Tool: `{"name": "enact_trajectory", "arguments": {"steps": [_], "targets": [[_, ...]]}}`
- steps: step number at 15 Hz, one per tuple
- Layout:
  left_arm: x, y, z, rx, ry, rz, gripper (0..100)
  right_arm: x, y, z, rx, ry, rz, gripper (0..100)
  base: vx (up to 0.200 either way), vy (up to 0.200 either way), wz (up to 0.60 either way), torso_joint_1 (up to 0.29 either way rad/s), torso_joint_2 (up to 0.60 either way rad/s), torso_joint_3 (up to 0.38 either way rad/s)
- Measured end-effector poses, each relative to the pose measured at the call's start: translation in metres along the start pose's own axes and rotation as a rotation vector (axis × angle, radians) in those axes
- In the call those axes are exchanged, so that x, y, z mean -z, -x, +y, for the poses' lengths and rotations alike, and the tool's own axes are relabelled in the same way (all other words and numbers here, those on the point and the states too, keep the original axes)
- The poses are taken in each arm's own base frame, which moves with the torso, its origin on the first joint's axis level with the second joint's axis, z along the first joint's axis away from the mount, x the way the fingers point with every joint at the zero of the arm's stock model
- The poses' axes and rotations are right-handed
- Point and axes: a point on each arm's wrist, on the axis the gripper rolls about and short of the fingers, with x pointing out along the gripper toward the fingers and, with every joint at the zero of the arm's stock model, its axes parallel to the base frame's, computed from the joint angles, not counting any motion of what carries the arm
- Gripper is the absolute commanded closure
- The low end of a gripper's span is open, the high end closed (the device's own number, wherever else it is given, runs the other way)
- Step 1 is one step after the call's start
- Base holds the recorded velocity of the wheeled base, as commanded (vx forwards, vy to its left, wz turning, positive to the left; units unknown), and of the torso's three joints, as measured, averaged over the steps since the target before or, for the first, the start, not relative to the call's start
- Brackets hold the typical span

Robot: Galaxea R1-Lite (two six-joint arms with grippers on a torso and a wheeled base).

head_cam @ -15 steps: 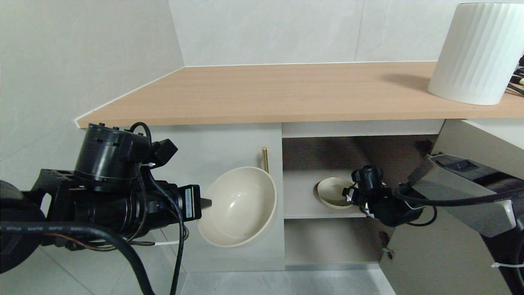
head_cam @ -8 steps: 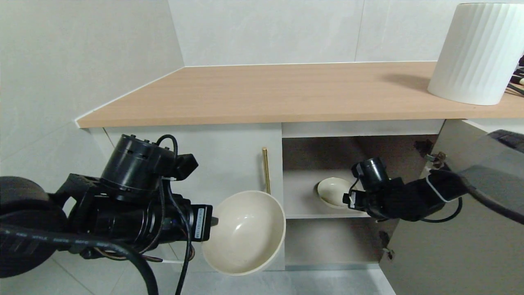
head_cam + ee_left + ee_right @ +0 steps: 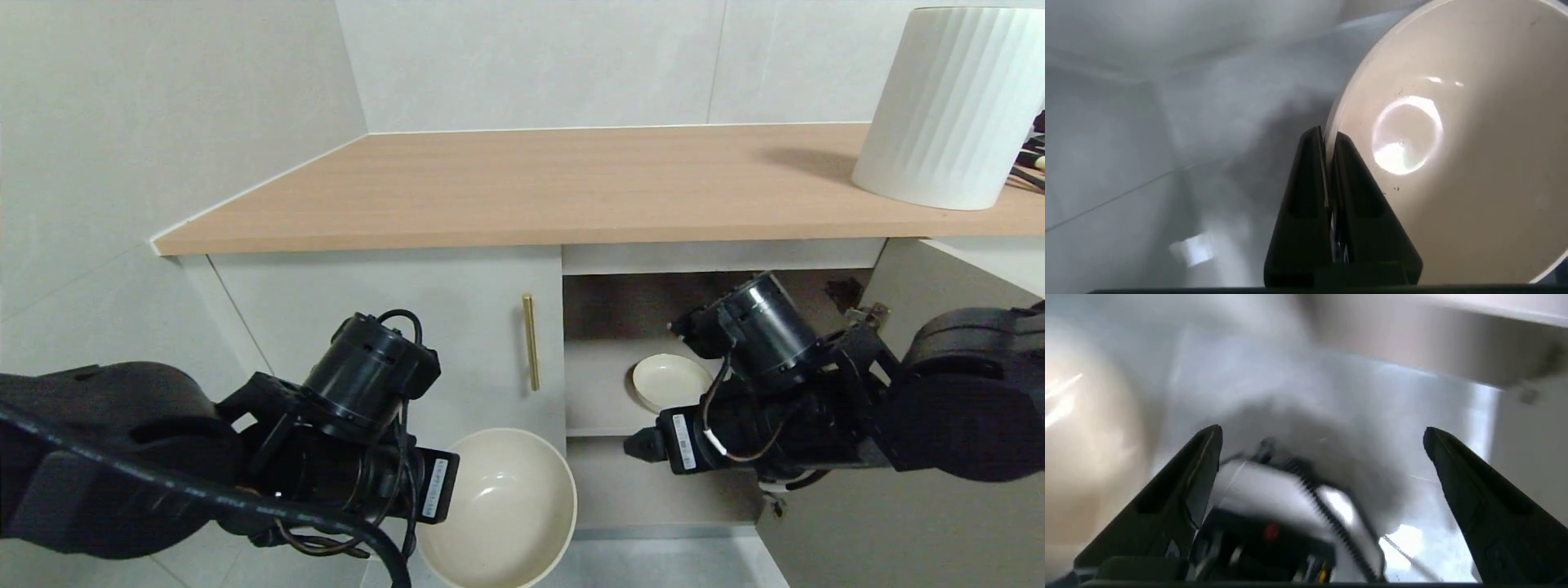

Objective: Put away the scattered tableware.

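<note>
Since the left fingers (image 3: 1308,192) were clamped on the rim of the big cream bowl (image 3: 506,506), that arm had the job. Bowl hung low, in front of the shut cabinet door (image 3: 392,302); the open shelf (image 3: 596,392) with a small dish (image 3: 671,381) lay up and to its right. Right fingers (image 3: 1196,486) were spread wide, empty, near that shelf.
</note>
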Motion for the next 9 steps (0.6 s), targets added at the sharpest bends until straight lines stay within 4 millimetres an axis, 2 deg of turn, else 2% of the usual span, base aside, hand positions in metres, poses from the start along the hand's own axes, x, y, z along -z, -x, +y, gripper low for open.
{"name": "enact_trajectory", "arguments": {"steps": [2, 4, 9], "targets": [[0.003, -0.009, -0.005, -0.012, -0.01, 0.025, 100, 0.014, 0.01, 0.02, -0.056, 0.058, 0.016, 0, 0.0, 0.0, 0.0, 0.0, 0.0, 0.0], [0.005, -0.012, -0.009, -0.01, -0.004, 0.036, 100, 0.022, 0.012, 0.031, -0.081, 0.089, 0.028, 0, 0.0, 0.0, 0.0, 0.0, 0.0, 0.0], [0.005, -0.005, -0.018, 0.016, -0.011, 0.017, 100, 0.03, -0.004, 0.045, -0.096, 0.082, 0.041, 0, 0.0, 0.0, 0.0, 0.0, 0.0, 0.0]]}}
